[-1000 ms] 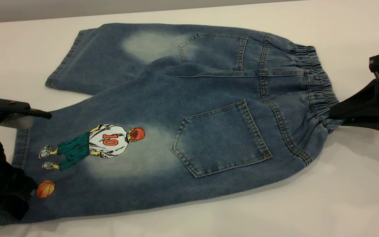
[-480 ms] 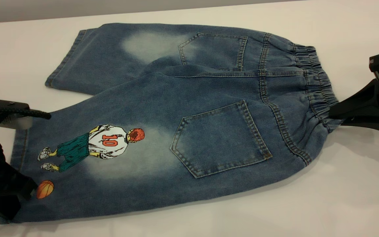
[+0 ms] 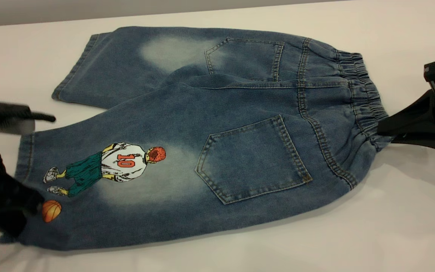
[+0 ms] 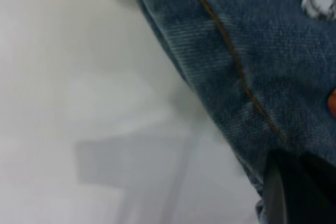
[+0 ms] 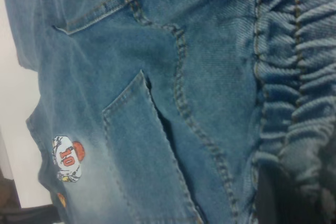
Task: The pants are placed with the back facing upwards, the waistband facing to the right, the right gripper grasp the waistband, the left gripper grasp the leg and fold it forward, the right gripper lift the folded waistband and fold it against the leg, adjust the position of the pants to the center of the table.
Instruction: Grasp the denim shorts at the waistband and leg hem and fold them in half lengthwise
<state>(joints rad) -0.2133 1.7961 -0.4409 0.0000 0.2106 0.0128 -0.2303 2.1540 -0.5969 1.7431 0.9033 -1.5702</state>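
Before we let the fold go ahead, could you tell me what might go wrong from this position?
1. The left gripper holds only the hem corner of the leg, near the basketball print; thick denim could slip out when lifted.
2. The right gripper bites just the waistband edge; uneven pulling may skew the pants.
3. The far plain leg lies partly underneath and could be dragged along.

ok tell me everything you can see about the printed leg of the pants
The leg is faded blue denim with a pale worn patch and orange stitching at its hem. It carries a print of a player seen from behind, in a white shirt numbered 10 and green shorts, with an orange basketball near the hem. It lies mostly flat on the white table, nearer the camera than the plain leg, hem pointing left. The left gripper is at the hem's near corner; the grip itself is hidden.
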